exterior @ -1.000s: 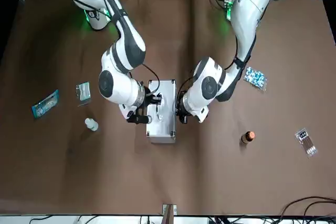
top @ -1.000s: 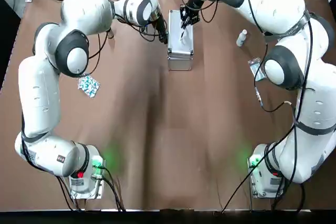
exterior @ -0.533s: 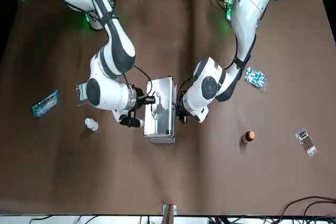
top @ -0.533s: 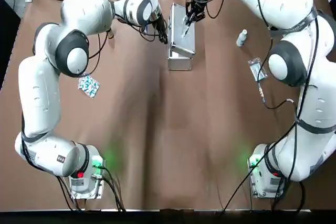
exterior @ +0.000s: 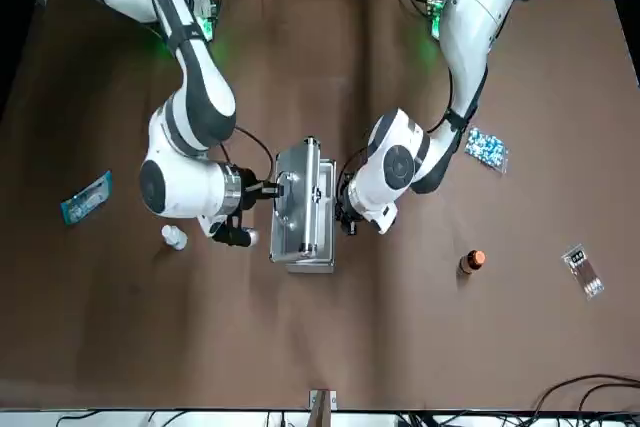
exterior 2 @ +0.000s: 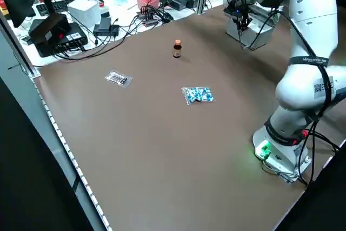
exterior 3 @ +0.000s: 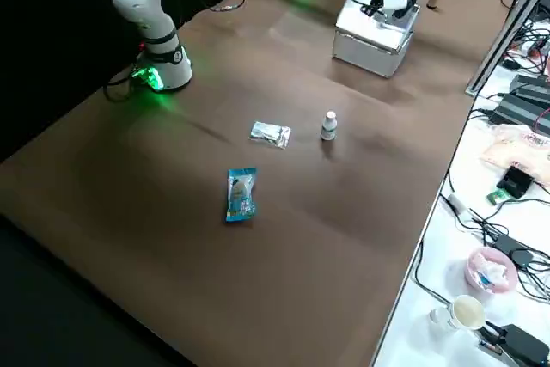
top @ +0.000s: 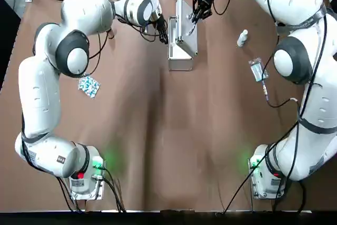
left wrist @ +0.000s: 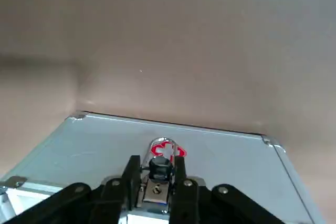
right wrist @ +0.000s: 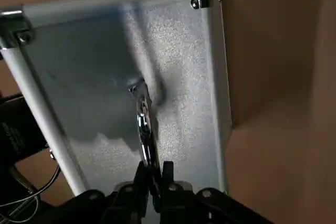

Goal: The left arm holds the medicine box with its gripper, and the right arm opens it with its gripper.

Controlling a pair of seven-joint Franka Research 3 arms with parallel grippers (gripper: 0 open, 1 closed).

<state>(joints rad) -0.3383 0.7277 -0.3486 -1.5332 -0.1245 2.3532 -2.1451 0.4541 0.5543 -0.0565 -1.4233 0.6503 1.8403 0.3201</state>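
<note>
Between the two grippers: medicine box (top: 182,40), a silver metal case on the brown table (top: 158,130), touched by both.
Long axis: runs straight away from the arm bases, one short end toward the robot, the other toward the table's far edge.
Left gripper (left wrist: 157,171): against one long side of the case, fingers closed tight on a small metal latch (left wrist: 156,191).
Right gripper (right wrist: 153,170): on the opposite side, raised above the case, fingers pinched onto the thin handle (right wrist: 143,124) of the lid (exterior: 297,197).
Lid position: tipped up steeply, with the edge nearest the left gripper lifted and the handled outer face turned toward the right gripper.
Change from a second ago: the lid lay flat and shut, then half a second ago partly raised, and now stands steeper. The right gripper has swung up and outward with the handle. The left gripper and the case's base have not moved.
Beyond the right gripper: a small white bottle (top: 242,38) stands apart from the case.
</note>
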